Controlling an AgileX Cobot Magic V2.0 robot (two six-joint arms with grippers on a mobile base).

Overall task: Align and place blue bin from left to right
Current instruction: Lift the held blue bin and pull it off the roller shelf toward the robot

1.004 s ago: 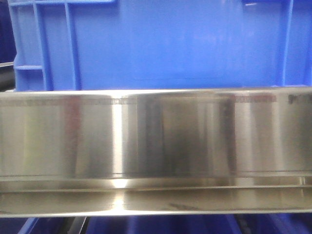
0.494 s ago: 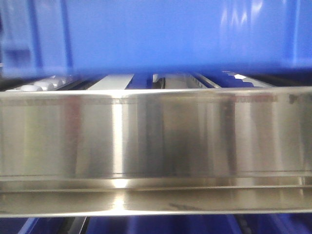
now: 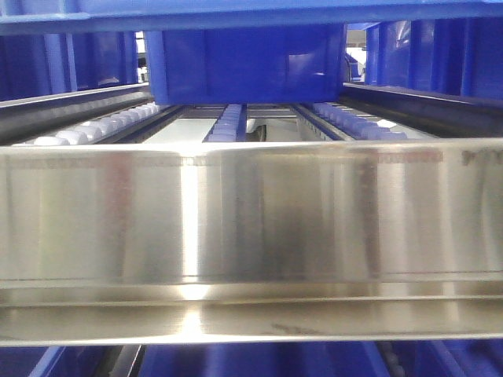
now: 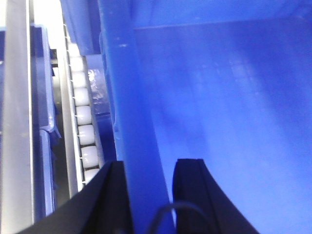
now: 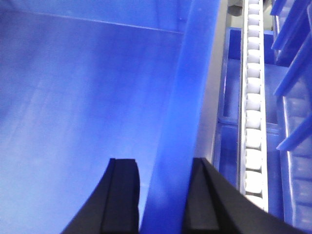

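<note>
Left claw (image 4: 150, 197) and right claw (image 5: 162, 200) each clamp narrowly on a wall of the blue bin (image 4: 224, 107).

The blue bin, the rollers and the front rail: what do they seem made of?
The blue bin: probably moulded plastic, smooth with a soft sheen. The rollers: white, likely plastic, slightly glossy. The front rail: metal, perhaps brushed stainless steel, given its streaky mirror-like reflections.

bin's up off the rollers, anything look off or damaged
Nothing stands out: the bright blue rectangular plastic bin looks empty and intact, its side walls held in the jaws of the left gripper and right gripper.
</note>
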